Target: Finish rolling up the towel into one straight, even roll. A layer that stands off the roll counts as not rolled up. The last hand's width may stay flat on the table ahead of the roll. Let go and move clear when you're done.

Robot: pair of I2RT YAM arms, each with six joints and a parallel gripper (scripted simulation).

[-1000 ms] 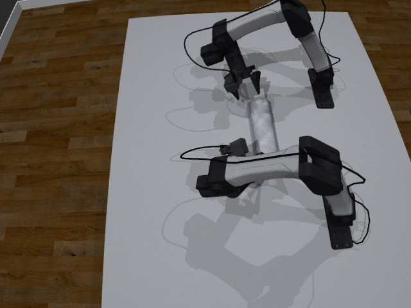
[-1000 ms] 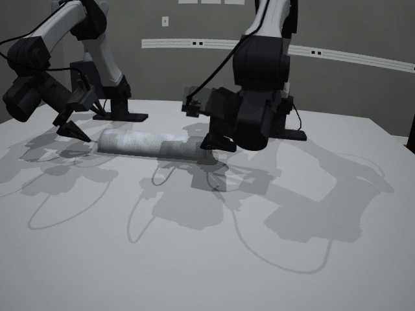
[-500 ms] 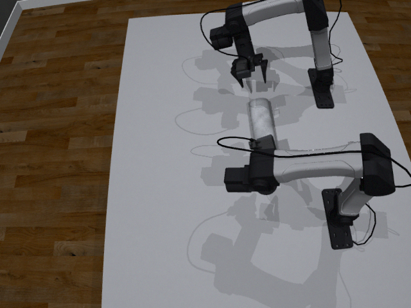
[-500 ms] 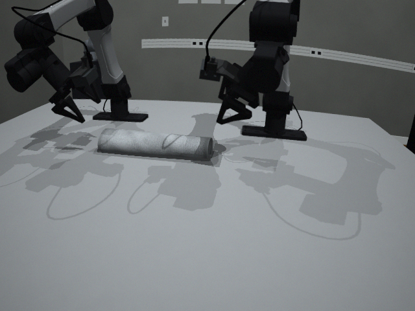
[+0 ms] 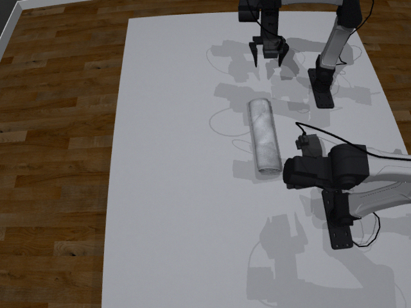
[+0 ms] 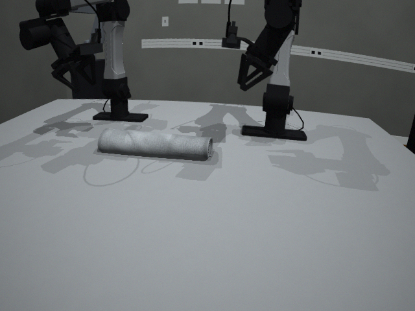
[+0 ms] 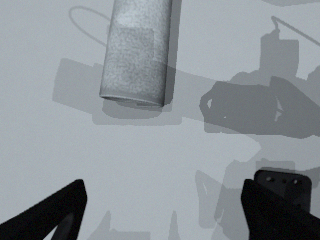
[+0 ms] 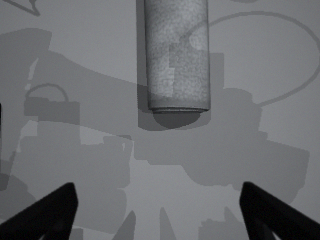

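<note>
White tabletop (image 5: 182, 215) (image 6: 201, 234) (image 7: 35, 160) (image 8: 185, 215), wooden floor (image 5: 60, 149) at frame left, grey wall (image 6: 187, 76); pale towel (image 5: 264, 135) (image 6: 155, 144) (image 7: 136, 55) (image 8: 177, 55) in straight roll; left fingers (image 6: 242, 86) and right fingers (image 5: 268, 66) (image 6: 83, 85) open

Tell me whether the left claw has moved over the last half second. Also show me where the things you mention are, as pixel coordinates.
Yes, up: in the exterior view the left claw (image 6: 242, 86) (image 7: 163, 188) was nearly level with its base plate (image 5: 341, 241) (image 6: 299, 135) (image 7: 266, 176); now it hangs well above.
</note>
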